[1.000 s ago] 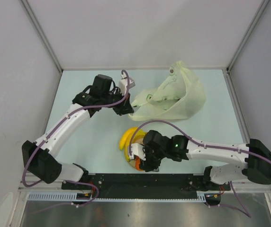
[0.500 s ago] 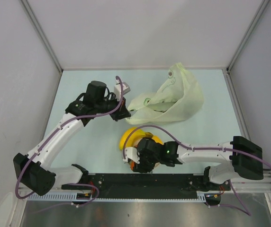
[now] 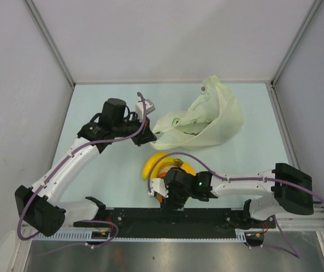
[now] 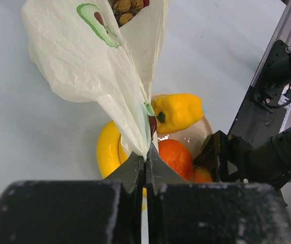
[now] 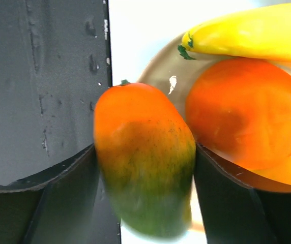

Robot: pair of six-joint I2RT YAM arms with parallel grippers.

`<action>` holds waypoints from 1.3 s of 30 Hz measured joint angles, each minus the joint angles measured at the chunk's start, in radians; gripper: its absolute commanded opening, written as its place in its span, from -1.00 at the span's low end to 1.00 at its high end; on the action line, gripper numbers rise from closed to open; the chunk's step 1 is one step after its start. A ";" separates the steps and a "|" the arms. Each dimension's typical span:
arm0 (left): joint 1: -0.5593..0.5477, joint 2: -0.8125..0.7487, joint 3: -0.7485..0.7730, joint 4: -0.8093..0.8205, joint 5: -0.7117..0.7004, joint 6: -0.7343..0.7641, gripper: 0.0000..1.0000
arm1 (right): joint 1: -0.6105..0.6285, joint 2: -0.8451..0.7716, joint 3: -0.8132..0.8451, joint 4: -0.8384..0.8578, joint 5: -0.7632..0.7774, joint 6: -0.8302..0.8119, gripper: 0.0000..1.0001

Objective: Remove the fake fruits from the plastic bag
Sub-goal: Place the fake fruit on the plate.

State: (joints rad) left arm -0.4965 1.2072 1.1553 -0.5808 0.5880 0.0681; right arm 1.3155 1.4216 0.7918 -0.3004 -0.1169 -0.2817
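The pale plastic bag (image 3: 207,116) with avocado prints lies at the back of the table. My left gripper (image 3: 149,135) is shut on its left edge and holds that edge up; in the left wrist view (image 4: 145,158) the bag (image 4: 94,66) hangs from the jaws, with a brown cluster (image 4: 122,6) inside. The beige plate (image 4: 196,137) holds a banana (image 4: 107,150), a yellow fruit (image 4: 178,111) and an orange (image 4: 176,155). My right gripper (image 3: 165,195) is opening around the green-red mango (image 5: 143,162) at the plate's near rim (image 5: 161,71), beside the orange (image 5: 244,114).
The black rail (image 5: 44,76) at the table's near edge lies right under and beside my right gripper. Grey walls close in the table's back and sides.
My right gripper has moved down at the plate's near rim with the mango. My left gripper has shifted a little left and nearer, still pinching the bag edge.
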 measured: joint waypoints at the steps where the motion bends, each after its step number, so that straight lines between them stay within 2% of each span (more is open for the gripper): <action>1: 0.000 -0.001 -0.003 0.004 0.002 0.000 -1.00 | 0.004 0.000 0.000 0.000 0.001 0.000 0.57; 10: 0.001 -0.001 -0.017 0.013 0.018 -0.008 -0.99 | 0.034 -0.026 0.000 -0.017 -0.008 0.001 0.61; 17: 0.001 -0.001 -0.051 0.029 0.029 -0.015 -0.99 | 0.035 -0.089 0.017 -0.109 -0.045 0.001 0.64; 19: 0.001 0.000 -0.056 0.026 0.029 -0.016 -0.99 | 0.029 -0.100 0.023 -0.122 -0.050 -0.003 0.73; 25: 0.001 0.013 -0.056 0.025 0.030 -0.016 -0.99 | -0.013 -0.121 0.027 -0.159 -0.052 -0.034 0.71; 30: 0.001 0.047 -0.056 0.019 0.029 -0.016 -0.99 | -0.044 -0.121 0.027 -0.164 -0.052 -0.060 0.51; 34: 0.001 0.058 -0.056 0.013 0.029 -0.016 -0.99 | -0.067 -0.121 0.027 -0.167 -0.047 -0.090 0.18; 37: 0.001 0.060 -0.054 0.005 0.031 -0.016 -0.99 | -0.105 -0.121 0.027 -0.187 -0.054 -0.114 0.07; 39: 0.001 0.061 -0.051 -0.003 0.036 -0.016 -0.99 | -0.136 -0.121 0.027 -0.198 -0.067 -0.124 0.07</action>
State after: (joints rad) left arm -0.4957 1.2686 1.1042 -0.5838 0.6239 0.0525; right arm 1.1797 1.3010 0.8188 -0.4988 -0.1837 -0.4053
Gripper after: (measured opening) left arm 0.009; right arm 0.546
